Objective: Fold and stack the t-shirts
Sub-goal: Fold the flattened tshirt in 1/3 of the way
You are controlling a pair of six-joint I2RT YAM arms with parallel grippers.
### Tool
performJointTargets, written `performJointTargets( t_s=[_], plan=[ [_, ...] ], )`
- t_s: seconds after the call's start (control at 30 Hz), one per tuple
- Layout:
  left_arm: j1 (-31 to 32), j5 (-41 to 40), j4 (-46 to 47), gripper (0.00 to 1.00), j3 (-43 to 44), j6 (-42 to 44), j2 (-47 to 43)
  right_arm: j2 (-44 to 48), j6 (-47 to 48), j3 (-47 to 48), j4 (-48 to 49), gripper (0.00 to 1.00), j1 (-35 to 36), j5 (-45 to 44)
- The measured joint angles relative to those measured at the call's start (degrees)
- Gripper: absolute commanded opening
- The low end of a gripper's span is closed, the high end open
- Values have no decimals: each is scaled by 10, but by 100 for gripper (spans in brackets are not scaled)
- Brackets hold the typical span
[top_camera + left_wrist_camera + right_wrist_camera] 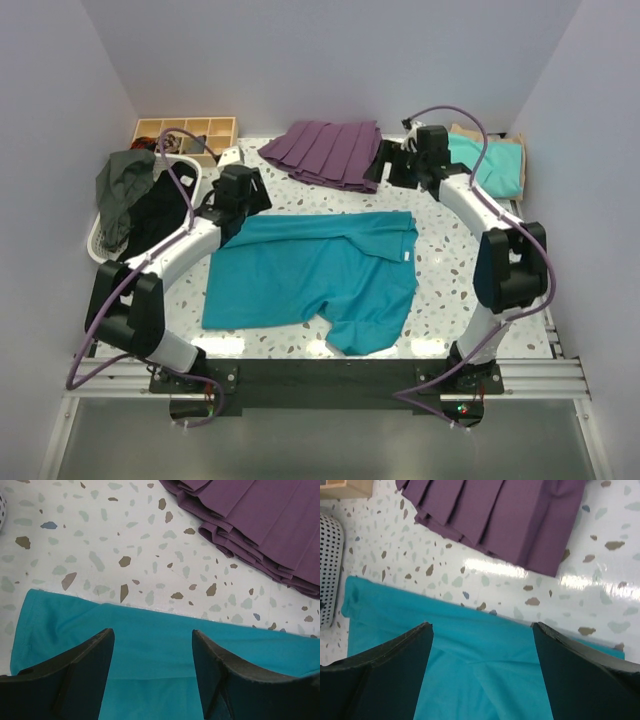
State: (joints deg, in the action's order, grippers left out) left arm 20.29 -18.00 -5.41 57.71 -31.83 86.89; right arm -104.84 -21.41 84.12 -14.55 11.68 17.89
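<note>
A deep teal-blue t-shirt lies partly folded in the middle of the table, one sleeve toward the near edge. My left gripper hovers over its far left corner, open, with only teal fabric below the jaws. My right gripper hangs above the shirt's far edge, open and holding nothing. A mint-green t-shirt lies folded at the back right in a tan box.
A purple pleated garment lies at the back centre, close beyond both grippers. A white perforated basket with dark clothes stands at the left. A wooden compartment box sits behind it.
</note>
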Motion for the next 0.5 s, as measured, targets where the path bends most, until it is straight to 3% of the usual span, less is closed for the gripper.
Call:
performJointTargets(
  t_s=[0.27,0.5],
  plan=[
    [14,-2,-13,66,-72,-5,-83,141,8,-216,-2,87,7,-9],
    [23,-10,-30,66,-150,-16,-198,246,28,-313,-18,88,8,-35]
  ],
)
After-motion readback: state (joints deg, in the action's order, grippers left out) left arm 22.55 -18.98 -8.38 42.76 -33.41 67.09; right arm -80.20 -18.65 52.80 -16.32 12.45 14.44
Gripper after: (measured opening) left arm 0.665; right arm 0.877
